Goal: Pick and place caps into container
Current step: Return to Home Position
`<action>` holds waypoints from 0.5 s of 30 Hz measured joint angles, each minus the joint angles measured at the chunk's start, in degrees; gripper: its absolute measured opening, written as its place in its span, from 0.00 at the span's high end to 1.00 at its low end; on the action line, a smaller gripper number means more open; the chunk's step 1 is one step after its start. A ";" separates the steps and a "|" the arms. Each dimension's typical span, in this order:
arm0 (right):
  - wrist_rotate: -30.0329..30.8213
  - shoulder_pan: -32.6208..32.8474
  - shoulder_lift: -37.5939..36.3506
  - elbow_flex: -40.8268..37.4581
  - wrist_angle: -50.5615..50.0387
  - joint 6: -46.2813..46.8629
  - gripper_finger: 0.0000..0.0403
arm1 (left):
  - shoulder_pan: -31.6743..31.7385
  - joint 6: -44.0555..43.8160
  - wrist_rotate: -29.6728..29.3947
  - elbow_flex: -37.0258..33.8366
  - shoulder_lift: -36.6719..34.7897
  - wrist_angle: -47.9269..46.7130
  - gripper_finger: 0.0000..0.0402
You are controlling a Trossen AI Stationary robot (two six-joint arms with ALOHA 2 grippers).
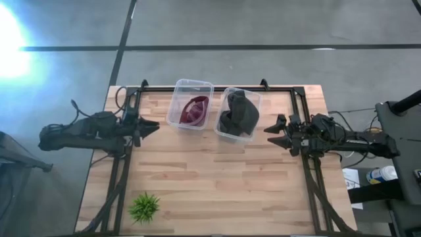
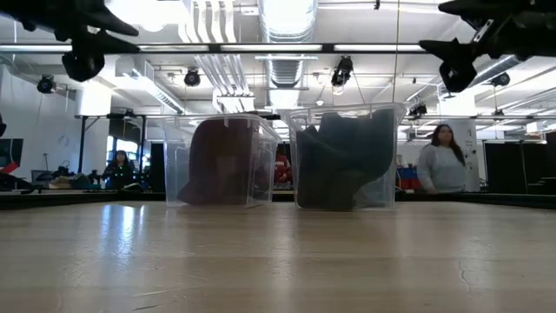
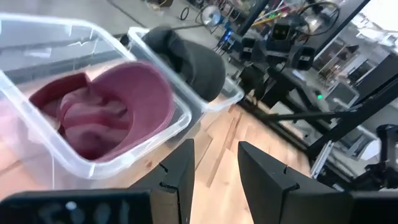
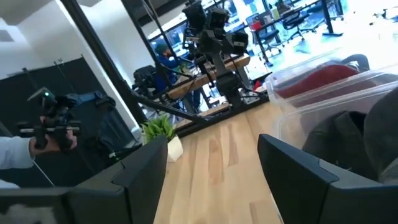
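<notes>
Two bins (image 1: 175, 105), wooden table (image 1: 217, 178) (workshop (image 2: 287, 78) beyond)

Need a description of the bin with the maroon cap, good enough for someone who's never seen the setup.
On the wooden table, two clear plastic bins sit side by side near the back edge. The target is the left container, on the side of the left gripper. It holds one maroon cap; the right container holds one dark grey cap.

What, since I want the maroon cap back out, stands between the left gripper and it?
Only the near wall of the clear container holding the maroon cap faces the open left gripper; nothing else visible lies between them. It has no lid, so reaching from above looks unobstructed.
</notes>
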 joint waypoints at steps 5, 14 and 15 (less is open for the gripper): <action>0.04 0.00 -2.04 -3.90 1.97 -0.22 0.39 | 0.00 -0.08 0.01 -2.27 0.03 -0.13 0.71; 0.63 -0.02 -3.49 -9.73 4.87 -2.88 0.38 | 0.00 -0.06 0.01 -7.14 0.08 -0.15 0.71; 1.16 -0.04 -3.49 -10.53 5.96 -2.88 0.38 | 0.00 -0.06 0.01 -7.84 0.08 -0.17 0.71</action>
